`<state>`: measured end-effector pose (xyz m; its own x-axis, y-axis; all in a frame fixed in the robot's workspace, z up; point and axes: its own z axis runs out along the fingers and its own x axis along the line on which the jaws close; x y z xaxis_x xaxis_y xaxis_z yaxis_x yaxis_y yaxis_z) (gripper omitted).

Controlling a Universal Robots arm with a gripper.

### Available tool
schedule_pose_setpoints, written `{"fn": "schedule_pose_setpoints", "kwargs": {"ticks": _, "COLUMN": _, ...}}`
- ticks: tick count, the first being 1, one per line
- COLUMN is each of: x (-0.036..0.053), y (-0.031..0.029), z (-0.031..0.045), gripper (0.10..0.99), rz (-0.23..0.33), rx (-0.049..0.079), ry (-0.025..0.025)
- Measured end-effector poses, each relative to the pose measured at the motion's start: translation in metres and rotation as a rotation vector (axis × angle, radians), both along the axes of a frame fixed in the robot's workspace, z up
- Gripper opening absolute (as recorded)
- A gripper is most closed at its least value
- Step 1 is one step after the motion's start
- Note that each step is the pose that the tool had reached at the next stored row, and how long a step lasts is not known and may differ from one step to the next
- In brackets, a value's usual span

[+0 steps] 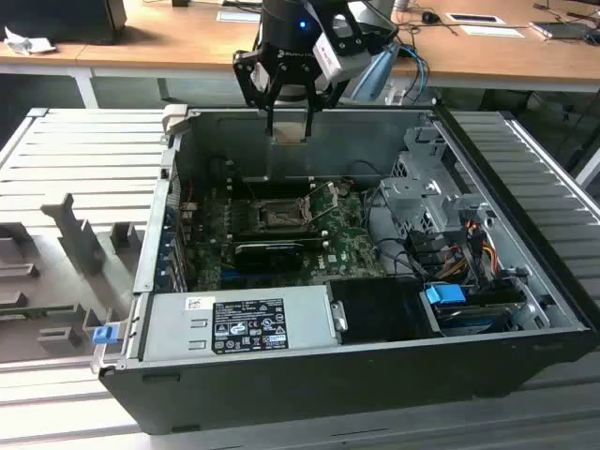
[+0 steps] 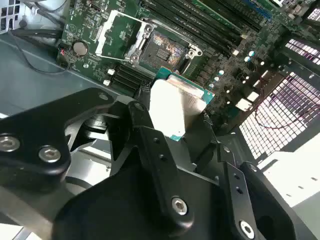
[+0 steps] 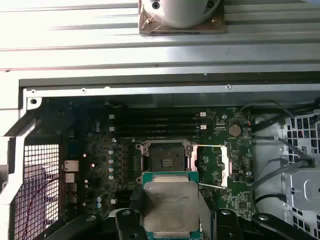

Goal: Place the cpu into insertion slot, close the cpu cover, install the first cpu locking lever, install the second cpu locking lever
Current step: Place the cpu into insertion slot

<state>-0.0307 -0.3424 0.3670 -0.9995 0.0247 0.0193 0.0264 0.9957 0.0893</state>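
One chip, the cpu (image 3: 170, 205) (image 2: 175, 107), is clamped flat between the jaws of the gripper (image 1: 288, 127), metal face shown in both wrist views. Well below the jaws and not quite straight under them the insertion slot (image 3: 166, 159) is seen, pin field bare, nothing seated. Beside the slot the cpu cover (image 3: 223, 170) is swung open, clear of the path under the jaws. Step judged as carrying the cpu to the slot, task early. For a clean placement the chip is best held level, edges squared to the socket rim, and lowered straight, no sliding over pins
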Motion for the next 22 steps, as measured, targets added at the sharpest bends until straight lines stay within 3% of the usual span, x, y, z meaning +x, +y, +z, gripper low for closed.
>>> {"fn": "schedule_pose_setpoints", "kwargs": {"ticks": 2, "x": 0.0000, "y": 0.0000, "z": 0.0000, "gripper": 0.525, "rz": -0.028, "rx": 0.000, "ry": 0.0000}}
{"fn": "schedule_pose_setpoints", "kwargs": {"ticks": 4, "x": 0.0000, "y": 0.0000, "z": -0.0008, "gripper": 0.525, "rz": -0.112, "rx": 0.000, "ry": 0.0001}}
{"fn": "schedule_pose_setpoints", "kwargs": {"ticks": 11, "x": 0.0001, "y": -0.0002, "z": -0.0045, "gripper": 0.525, "rz": -0.134, "rx": 0.000, "ry": 0.0005}}
{"fn": "schedule_pose_setpoints", "kwargs": {"ticks": 18, "x": 0.0000, "y": -0.0002, "z": -0.0055, "gripper": 0.525, "rz": -0.260, "rx": 0.000, "ry": 0.0004}}
{"fn": "schedule_pose_setpoints", "kwargs": {"ticks": 20, "x": 0.0000, "y": -0.0002, "z": -0.0059, "gripper": 0.525, "rz": -0.333, "rx": 0.000, "ry": 0.0004}}
{"fn": "schedule_pose_setpoints", "kwargs": {"ticks": 22, "x": 0.0000, "y": -0.0002, "z": -0.0062, "gripper": 0.525, "rz": -0.363, "rx": 0.000, "ry": 0.0004}}
